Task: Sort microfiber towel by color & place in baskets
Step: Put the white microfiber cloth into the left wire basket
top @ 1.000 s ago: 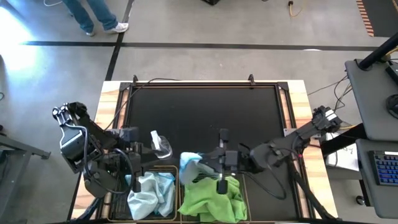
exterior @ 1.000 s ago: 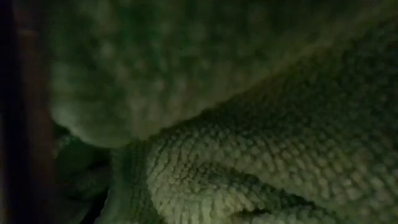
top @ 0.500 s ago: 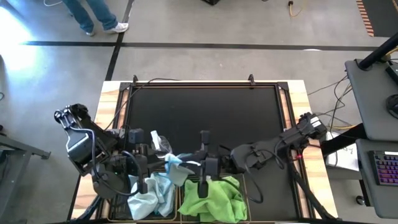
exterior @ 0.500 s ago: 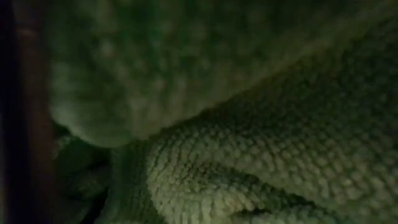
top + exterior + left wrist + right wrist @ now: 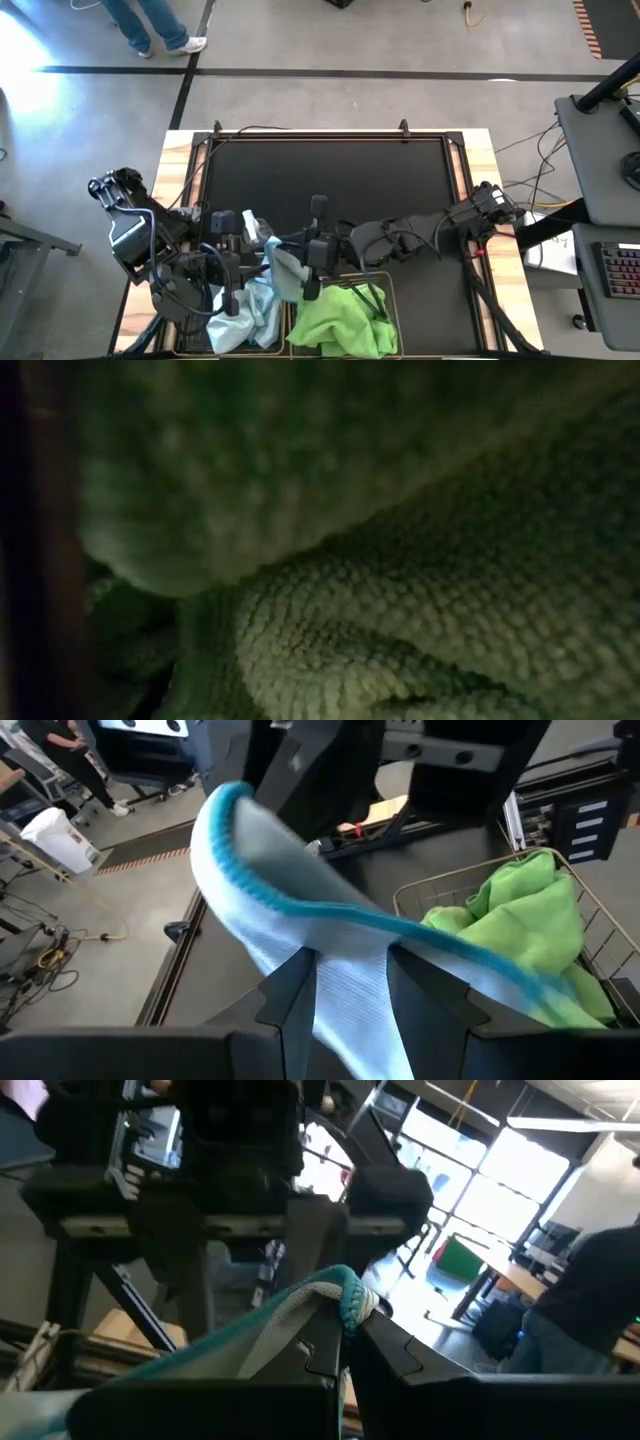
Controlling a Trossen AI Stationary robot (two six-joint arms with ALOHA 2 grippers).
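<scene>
The right gripper [image 5: 312, 290], jaws closed on a pale blue microfibre towel's [image 5: 285, 272] teal-edged hem, holds it at the lower centre, above the two brass-coloured wire-mesh baskets [image 5: 392, 300]. The left gripper [image 5: 231, 300], jaws parted, straddles the hanging cloth. Soft, light and limp, it is best pinched at an edge.
</scene>
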